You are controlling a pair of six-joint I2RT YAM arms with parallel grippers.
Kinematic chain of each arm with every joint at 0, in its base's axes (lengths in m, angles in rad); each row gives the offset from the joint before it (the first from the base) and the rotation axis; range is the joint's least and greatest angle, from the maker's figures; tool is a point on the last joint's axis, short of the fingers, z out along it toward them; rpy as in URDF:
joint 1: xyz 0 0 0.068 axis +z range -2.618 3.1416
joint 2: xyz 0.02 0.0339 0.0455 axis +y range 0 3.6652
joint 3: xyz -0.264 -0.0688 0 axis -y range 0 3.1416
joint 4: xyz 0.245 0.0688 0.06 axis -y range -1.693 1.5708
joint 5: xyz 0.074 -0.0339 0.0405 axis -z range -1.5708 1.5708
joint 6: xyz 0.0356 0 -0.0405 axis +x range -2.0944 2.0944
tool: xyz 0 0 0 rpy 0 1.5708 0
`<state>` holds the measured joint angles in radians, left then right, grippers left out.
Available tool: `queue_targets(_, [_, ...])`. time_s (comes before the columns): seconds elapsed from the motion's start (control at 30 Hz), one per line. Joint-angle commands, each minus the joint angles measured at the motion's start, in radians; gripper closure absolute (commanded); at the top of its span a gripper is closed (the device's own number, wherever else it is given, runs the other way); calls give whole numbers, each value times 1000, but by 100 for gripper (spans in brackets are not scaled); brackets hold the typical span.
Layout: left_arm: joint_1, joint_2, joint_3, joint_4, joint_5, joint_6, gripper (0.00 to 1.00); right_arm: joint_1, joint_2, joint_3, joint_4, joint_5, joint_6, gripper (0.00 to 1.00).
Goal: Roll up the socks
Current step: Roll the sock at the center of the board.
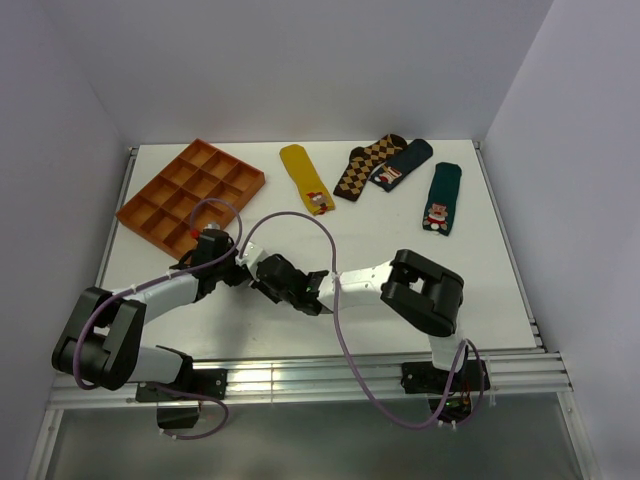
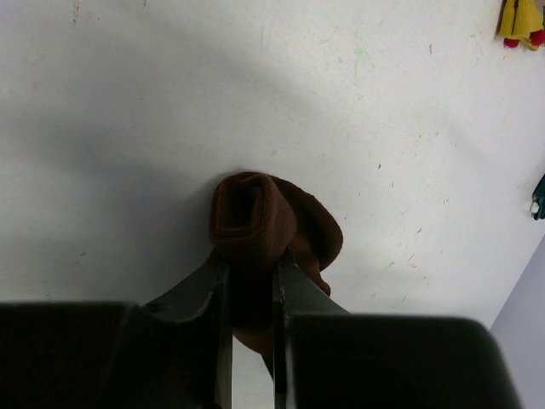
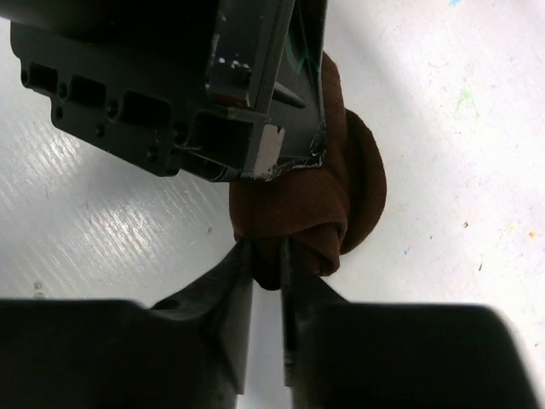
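Note:
The dark brown sock (image 2: 266,217) lies wound into a tight roll on the white table, its coiled end facing the left wrist camera. My left gripper (image 2: 251,271) is shut on the roll, one finger on each side of it. From the opposite side, my right gripper (image 3: 267,262) is shut on a fold at the edge of the same roll (image 3: 319,200). The left gripper's body (image 3: 170,94) sits directly above the roll in the right wrist view. In the top view both grippers (image 1: 243,270) (image 1: 260,277) meet tip to tip at the table's near-left middle and hide the sock.
An orange compartment tray (image 1: 190,192) sits at the back left. A mustard yellow sock (image 1: 305,177), a diamond-patterned sock (image 1: 364,168), a dark blue sock (image 1: 402,165) and a green sock (image 1: 441,198) lie flat along the back. Purple cables loop over both arms.

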<state>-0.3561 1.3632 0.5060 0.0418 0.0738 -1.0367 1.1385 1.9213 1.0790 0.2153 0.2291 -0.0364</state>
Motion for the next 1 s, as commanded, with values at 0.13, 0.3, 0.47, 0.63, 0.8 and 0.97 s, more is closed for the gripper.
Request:
queue_targets(0.13, [-18, 19, 2, -103, 9, 32, 99, 6, 51, 4, 13, 35, 35, 100])
queue_targets(0.3, [-21, 2, 5, -112, 4, 30, 97, -6, 28, -11, 19, -49, 72, 100])
queue_targets(0.47, [-21, -26, -4, -111, -5, 29, 75, -62, -8, -18, 6, -223, 154, 100])
queue_targets(0.63, [-21, -67, -26, -95, -12, 15, 45, -170, 14, 12, -34, -472, 256, 100])
queue_targets(0.8, [-20, -101, -37, -89, -28, 3, 36, -258, 59, 27, -16, -652, 407, 100])
queue_targets(0.97, [-17, -173, -69, -66, -57, -28, 33, -362, 102, -14, 97, -841, 573, 100])
